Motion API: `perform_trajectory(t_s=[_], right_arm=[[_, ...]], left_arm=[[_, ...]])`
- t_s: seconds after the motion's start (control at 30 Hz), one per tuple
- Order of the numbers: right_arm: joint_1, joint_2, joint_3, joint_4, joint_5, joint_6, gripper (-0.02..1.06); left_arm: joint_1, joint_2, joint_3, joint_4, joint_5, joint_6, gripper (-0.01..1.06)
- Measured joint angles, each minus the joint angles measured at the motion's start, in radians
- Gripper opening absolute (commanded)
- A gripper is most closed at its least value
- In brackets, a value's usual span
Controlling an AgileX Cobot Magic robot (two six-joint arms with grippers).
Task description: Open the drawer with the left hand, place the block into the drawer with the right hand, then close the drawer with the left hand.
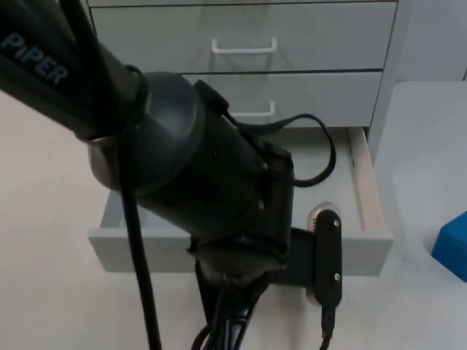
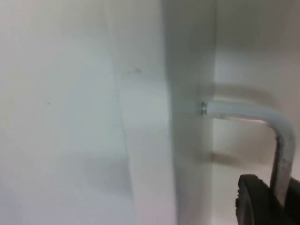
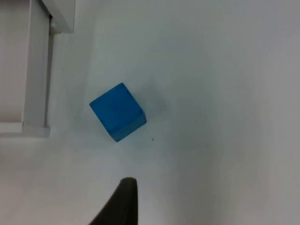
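The bottom drawer (image 1: 365,244) of the grey cabinet (image 1: 306,36) stands pulled out, and my left arm covers most of it in the top view. In the left wrist view, the drawer's white handle (image 2: 276,126) runs down between the black fingers of my left gripper (image 2: 277,202), which is shut on it. A blue block (image 1: 454,244) lies on the table right of the drawer. My right gripper (image 3: 123,202) hovers above the table a little short of the block (image 3: 117,112), apart from it. Beside the block is the drawer's side wall (image 3: 35,70).
Two shut upper drawers, each with a white handle (image 1: 244,49), sit above the open one. White table top (image 1: 423,146) stretches right of the cabinet around the block, and more lies left of the drawer (image 1: 44,219).
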Motion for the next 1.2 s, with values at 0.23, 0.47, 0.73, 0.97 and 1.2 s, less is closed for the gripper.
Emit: perform_trajectory(t_s=[0.23, 0.47, 0.73, 0.97, 1.2], right_arm=[[0.000, 0.000, 0.000, 0.000, 0.000, 0.000, 1.05], [0.000, 0.000, 0.000, 0.000, 0.000, 0.000, 1.05], [0.000, 0.000, 0.000, 0.000, 0.000, 0.000, 1.05], [0.000, 0.000, 0.000, 0.000, 0.000, 0.000, 1.05], [0.000, 0.000, 0.000, 0.000, 0.000, 0.000, 1.05]], left_arm=[[-0.004, -0.008, 0.009, -0.006, -0.002, 0.016, 0.00], [-0.004, -0.010, 0.009, -0.037, -0.004, 0.075, 0.00], [-0.008, -0.010, 0.018, -0.074, 0.002, 0.130, 0.63], [-0.022, -0.038, 0.034, -0.135, 0.054, 0.150, 1.03], [-0.022, -0.131, 0.046, -0.188, 0.124, 0.154, 1.03]])
